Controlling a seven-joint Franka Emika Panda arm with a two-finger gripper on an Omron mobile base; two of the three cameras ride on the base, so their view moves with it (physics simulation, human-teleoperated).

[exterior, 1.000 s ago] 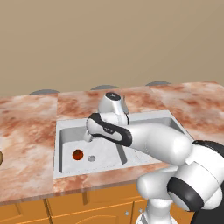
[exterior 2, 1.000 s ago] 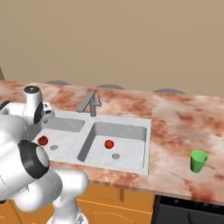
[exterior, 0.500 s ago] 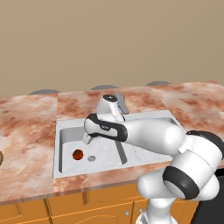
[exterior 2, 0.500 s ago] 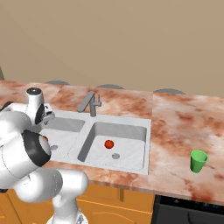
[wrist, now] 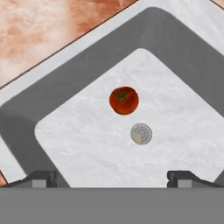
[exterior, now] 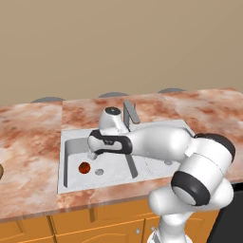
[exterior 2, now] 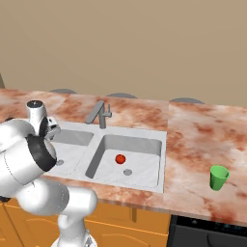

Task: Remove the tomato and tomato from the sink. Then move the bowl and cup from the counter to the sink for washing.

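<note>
1. The gripper (exterior: 93,153) hangs over the left basin of the sink (exterior: 71,142), fingers spread wide and holding nothing. In the hand view the two dark fingertips (wrist: 43,178) stand far apart at the bottom edge, with bare basin floor between them.

2. Change noted: over the last second the arm has swung further left and lower across the sink, keeping the hand over the left basin. The jaws have stayed fully apart throughout. No object has moved.

3. The darker tomato (wrist: 124,100) rests on the floor of the left basin, just beside the round drain (wrist: 141,133) but apart from it. In the hand view it sits ahead of the fingertips, not yet between them.

4. The brighter tomato (exterior 2: 120,158) lies in the right basin near its drain, untouched.

5. The cup (exterior 2: 219,177) stands upright on the counter (exterior 2: 202,140), well to the right of the sink. The bowl shows as a tan sliver at the far left edge of the left base view (exterior: 1,172).

6. Assessment: the task is at its opening step, the approach to the first tomato. The hand appears to need further descent and a small advance to straddle the fruit before closing. A round tomato may roll if nudged off-centre.
</note>
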